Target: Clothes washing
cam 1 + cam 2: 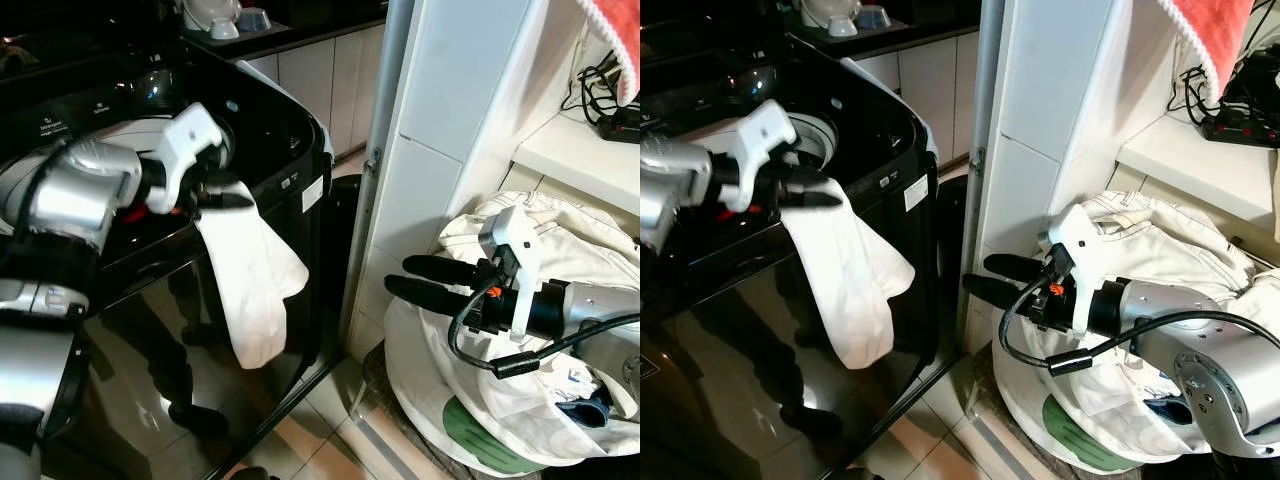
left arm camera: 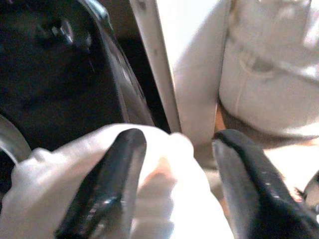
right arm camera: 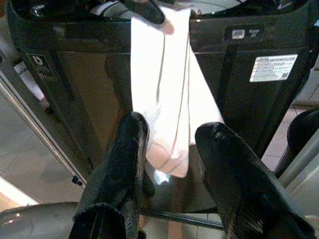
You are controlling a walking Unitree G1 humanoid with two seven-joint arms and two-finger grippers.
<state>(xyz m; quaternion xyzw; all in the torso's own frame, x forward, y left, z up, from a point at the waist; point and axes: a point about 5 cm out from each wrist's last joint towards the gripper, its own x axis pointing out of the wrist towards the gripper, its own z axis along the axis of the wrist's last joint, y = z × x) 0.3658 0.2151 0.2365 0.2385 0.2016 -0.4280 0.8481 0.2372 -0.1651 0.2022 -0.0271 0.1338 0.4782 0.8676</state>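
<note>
Left hand (image 1: pixel 225 195) has its open fingers over the top of a long white cloth garment (image 1: pixel 250 285) at the front rim of the glossy black top-loading washing machine (image 1: pixel 150 370). In the left wrist view one black finger (image 2: pixel 107 184) presses into the cloth while the other stands a little off it, so the cloth is not gripped yet. The garment hangs straight down over the machine's front panel, its long axis vertical, the upper end at the rim and the rounded free end pointing at the tiled floor (image 1: pixel 320 410). Most of its length lies outside the drum.

Right hand (image 1: pixel 415 278) hovers with its fingers parted and nothing between them, aimed at the machine, just in front of the white fabric laundry bag (image 1: pixel 560 240) that sits beside the white cabinet panel (image 1: pixel 440 150).

Doing this step well probably means closing the fingers on the upper end, then lifting it high enough that the hanging tail clears the rim, then carrying it inward over the drum opening before letting go; releasing too soon would likely let the weight of the tail drag it to the floor. The free right hand could gather the lower end first.
</note>
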